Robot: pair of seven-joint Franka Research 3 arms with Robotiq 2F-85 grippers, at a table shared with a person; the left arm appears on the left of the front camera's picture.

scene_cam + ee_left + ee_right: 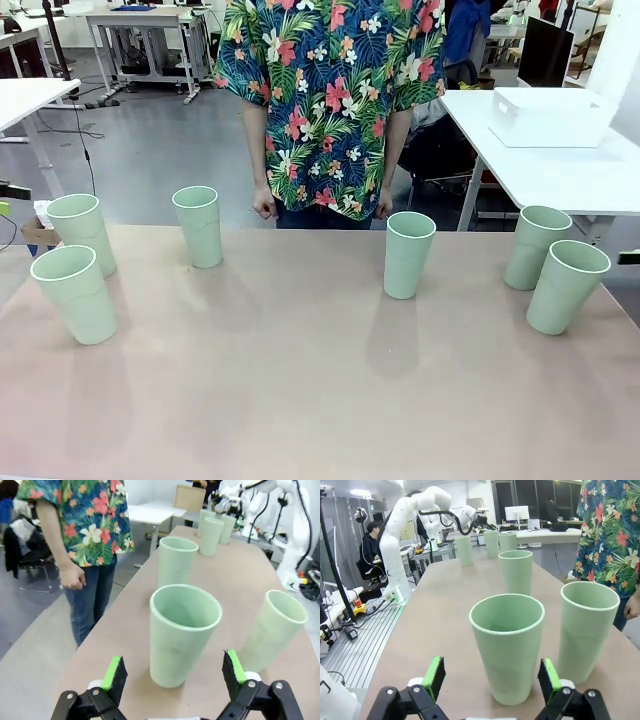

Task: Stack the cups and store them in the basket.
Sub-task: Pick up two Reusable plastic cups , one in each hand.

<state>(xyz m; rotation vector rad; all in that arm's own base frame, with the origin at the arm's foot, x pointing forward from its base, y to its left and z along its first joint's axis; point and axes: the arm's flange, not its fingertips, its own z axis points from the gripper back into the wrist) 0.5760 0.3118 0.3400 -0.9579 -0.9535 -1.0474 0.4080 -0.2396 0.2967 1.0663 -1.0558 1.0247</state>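
Note:
Several pale green cups stand upright and apart on the tan table [300,400]: two at the left [80,232] [75,293], one left of centre [198,225], one right of centre [409,253], and two at the right [535,246] [566,285]. The white basket [548,117] sits on a separate white table at the back right. My left gripper [173,659] is open, its pads just short of the back left cup [184,630]. My right gripper [492,662] is open, level with the front right cup [507,647], which stands just ahead of its pads.
A person in a flowered shirt [330,100] stands at the far edge, hands hanging by the table. The left wrist view shows a second cup [280,627] close on the right. In the right wrist view another cup [585,630] stands beside the framed one, and the left arm [400,545] is farther off.

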